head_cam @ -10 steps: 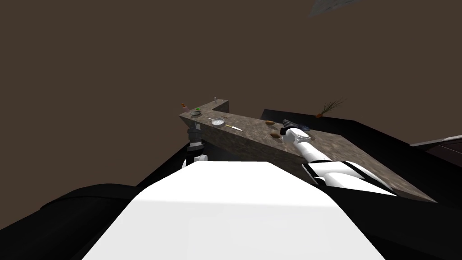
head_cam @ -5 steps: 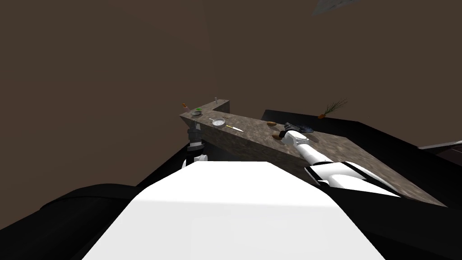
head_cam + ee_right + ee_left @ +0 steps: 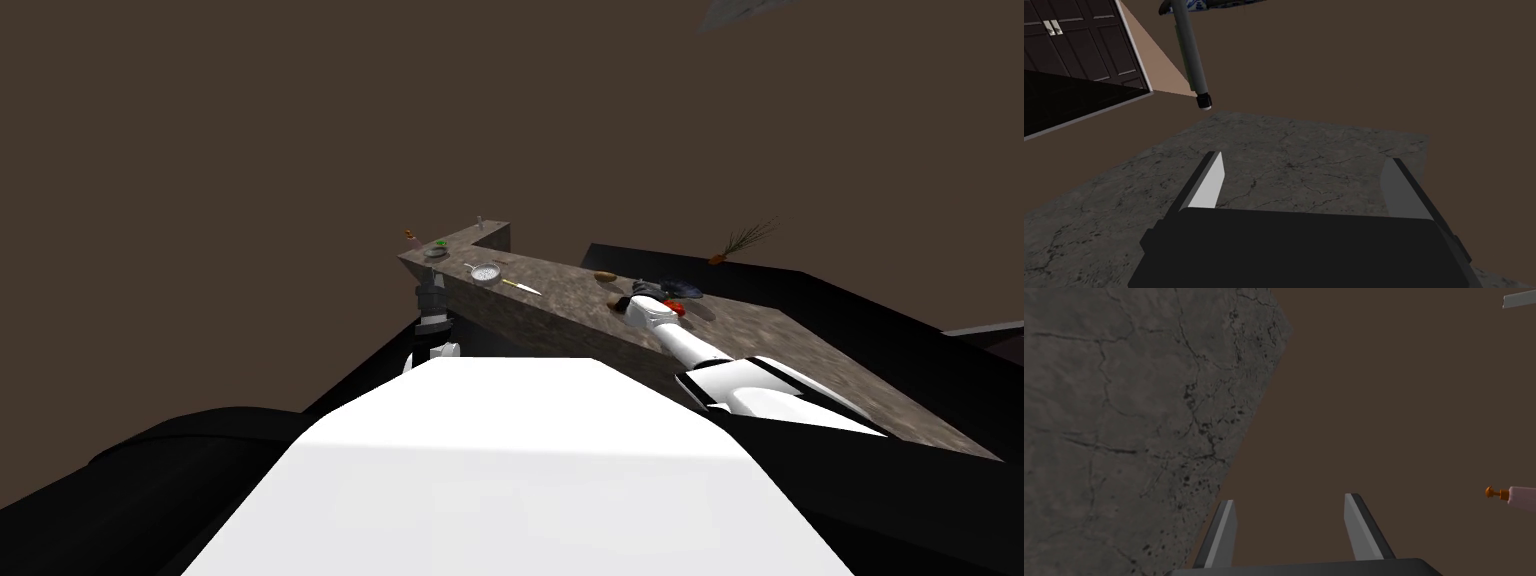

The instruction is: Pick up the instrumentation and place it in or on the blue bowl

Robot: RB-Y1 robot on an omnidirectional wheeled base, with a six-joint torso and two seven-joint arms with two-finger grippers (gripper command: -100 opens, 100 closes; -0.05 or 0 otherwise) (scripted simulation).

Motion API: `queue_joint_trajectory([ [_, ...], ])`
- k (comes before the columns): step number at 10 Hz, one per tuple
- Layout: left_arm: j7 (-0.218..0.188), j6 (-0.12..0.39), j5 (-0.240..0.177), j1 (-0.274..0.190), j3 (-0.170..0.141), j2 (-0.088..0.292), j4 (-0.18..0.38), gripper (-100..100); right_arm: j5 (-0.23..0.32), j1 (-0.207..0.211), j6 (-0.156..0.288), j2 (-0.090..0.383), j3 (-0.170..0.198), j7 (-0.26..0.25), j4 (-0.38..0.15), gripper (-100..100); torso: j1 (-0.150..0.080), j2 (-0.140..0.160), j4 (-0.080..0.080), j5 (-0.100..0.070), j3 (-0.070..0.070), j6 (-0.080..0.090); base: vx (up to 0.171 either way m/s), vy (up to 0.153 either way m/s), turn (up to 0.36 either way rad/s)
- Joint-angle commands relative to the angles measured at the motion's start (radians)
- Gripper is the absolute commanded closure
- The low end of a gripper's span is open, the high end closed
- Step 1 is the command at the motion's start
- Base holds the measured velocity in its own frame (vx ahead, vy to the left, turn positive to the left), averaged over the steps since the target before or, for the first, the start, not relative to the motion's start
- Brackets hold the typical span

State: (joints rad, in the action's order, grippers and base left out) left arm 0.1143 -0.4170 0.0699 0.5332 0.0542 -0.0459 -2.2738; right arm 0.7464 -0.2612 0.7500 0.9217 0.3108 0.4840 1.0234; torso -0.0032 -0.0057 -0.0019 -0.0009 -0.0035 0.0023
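Two open grippers, both empty.
Right gripper (image 3: pixel 1304 160), fingers spread wide, hovered over the grey stone counter (image 3: pixel 1324 145); left gripper (image 3: pixel 1289 500) hung released beside its edge, brown wall (image 3: pixel 1399 388) behind.

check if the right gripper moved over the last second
Yes. In the head view the right gripper has pulled back toward the near edge of the counter and the nearer brown lump, uncovering a red thing.
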Motion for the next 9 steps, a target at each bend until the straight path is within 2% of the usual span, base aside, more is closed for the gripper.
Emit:
queue_joint_trajectory([
  [1,0.000,0.000,0.000,0.000,0.000,0.000,0.000,0,-0.004,0.014,0.029,0.006,0.014,0.016,0.008,-100,0.000,0.000,0.000,0.000,0.000,0.000,0.050,0.015,0.007],
  [4,0.000,0.000,0.000,0.000,0.000,0.000,0.000,0,0.019,0.044,0.138,-0.003,0.101,0.103,-0.031,-100,0.000,-0.002,0.000,0.000,-0.001,0.000,0.088,0.013,0.005],
  [5,0.000,0.000,0.000,0.000,0.000,0.000,0.000,0,0.019,0.044,0.138,-0.003,0.101,0.103,-0.031,-100,0.000,-0.003,-0.001,0.000,-0.002,0.000,0.072,0.025,-0.001],
  [9,0.000,0.000,0.000,0.000,0.000,0.000,0.000,0,0.041,0.078,0.234,-0.034,0.182,0.174,-0.069,-100,0.001,-0.002,0.000,0.000,-0.001,0.000,0.083,0.023,-0.003],
])
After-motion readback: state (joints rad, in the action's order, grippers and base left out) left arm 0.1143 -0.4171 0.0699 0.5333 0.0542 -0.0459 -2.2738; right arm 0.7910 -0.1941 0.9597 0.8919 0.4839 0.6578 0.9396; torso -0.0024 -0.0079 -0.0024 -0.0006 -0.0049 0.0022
